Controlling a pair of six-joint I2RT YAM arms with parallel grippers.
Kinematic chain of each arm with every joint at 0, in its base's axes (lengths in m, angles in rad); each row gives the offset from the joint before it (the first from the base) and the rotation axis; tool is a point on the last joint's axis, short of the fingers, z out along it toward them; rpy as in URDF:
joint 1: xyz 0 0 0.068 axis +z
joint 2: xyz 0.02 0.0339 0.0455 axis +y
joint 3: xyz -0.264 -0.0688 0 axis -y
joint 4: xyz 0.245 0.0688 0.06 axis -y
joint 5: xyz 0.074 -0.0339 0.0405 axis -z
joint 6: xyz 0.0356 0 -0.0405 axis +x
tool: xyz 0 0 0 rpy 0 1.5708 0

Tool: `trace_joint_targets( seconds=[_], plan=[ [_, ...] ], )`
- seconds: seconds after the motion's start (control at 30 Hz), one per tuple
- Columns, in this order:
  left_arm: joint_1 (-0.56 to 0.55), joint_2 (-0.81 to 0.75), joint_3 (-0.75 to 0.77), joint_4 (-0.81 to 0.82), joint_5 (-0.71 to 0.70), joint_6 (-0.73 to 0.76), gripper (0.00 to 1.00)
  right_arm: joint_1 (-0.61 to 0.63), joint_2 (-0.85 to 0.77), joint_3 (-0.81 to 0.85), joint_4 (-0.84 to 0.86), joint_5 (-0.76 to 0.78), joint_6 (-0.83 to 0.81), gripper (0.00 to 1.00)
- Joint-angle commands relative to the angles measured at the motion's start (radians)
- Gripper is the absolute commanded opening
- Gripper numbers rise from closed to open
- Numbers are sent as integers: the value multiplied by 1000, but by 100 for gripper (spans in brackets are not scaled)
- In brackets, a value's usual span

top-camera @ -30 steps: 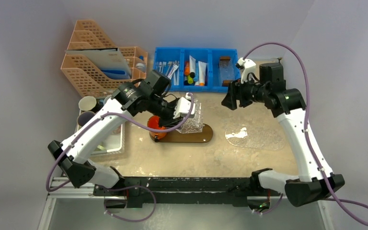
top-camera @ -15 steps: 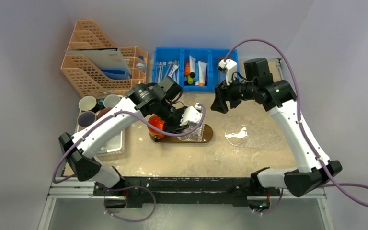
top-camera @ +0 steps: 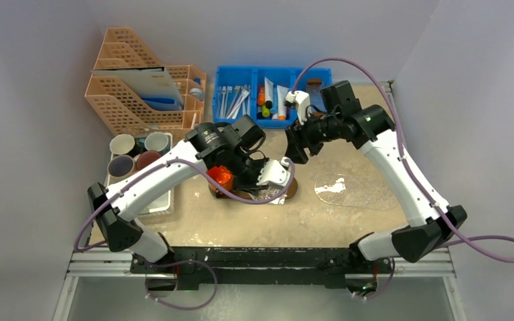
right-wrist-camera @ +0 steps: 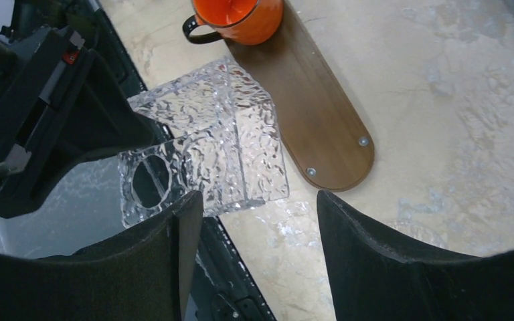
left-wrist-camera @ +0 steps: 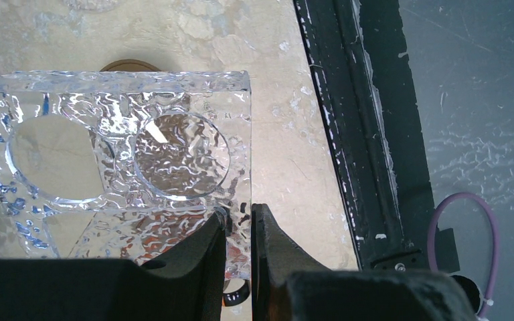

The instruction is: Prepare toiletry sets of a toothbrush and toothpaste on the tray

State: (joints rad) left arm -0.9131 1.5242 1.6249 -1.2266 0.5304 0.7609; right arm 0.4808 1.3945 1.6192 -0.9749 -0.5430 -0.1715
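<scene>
**Left claw tipping holder at tray, brushes and tubes not yet picked**

Top view: the left claw [top-camera: 276, 175] is clamping a clear holder [top-camera: 279, 192] over the right end of the brown tray [top-camera: 294, 188], mid-bench. An orange mug [top-camera: 219, 177] is sitting on the tray's left end. The right claw [top-camera: 293, 144] is hovering between the tray and the blue bin [top-camera: 231, 69] at the bench's far edge, holding nothing. The toothbrushes [top-camera: 231, 101] are lying in the bin's left compartment and the white tubes [top-camera: 280, 97] in the middle one, next to some orange and green ones.

Left wrist: the fingers [left-wrist-camera: 204, 247] are pinching one thin wall of the holder [left-wrist-camera: 174, 154], whose two round holes are facing the camera. A sliver of the tray [left-wrist-camera: 130, 65] is showing past it.

Right wrist: the claw [right-wrist-camera: 258, 204] is gaping wide and empty above the tilted holder [right-wrist-camera: 207, 147], which the left claw is holding in the air above the tray [right-wrist-camera: 321, 127]. The mug [right-wrist-camera: 241, 17] is at the other end.

Handling, my read: the brushes are light, stiff and thin, so pinch mid-handle, across the width. The tubes are soft and slick, so grab near the cap shoulder where they're firmest, lightly. Both are packed close, so expect neighbours dragging along.
</scene>
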Motion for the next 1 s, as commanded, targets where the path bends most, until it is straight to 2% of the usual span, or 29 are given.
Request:
trace_joint_targets(
  seconds=[0.0,0.3,0.63,0.8,0.87,0.97],
  plan=[
    [-19,6,38,2,-7,43,0,32,15,45,-62,-49,-47,65],
    [-38,10,41,-7,-7,50,0,106,77,45,-121,-15,-92,58],
    [-54,7,39,-10,-1,48,0,174,134,51,-156,93,-130,52],
    [-59,7,35,-11,-1,50,0,193,153,60,-167,109,-141,46],
    [-59,5,31,-9,-3,50,0,198,160,64,-170,113,-146,40],
    [-61,0,24,-3,-13,48,0,202,168,72,-172,128,-146,23]
  ],
)
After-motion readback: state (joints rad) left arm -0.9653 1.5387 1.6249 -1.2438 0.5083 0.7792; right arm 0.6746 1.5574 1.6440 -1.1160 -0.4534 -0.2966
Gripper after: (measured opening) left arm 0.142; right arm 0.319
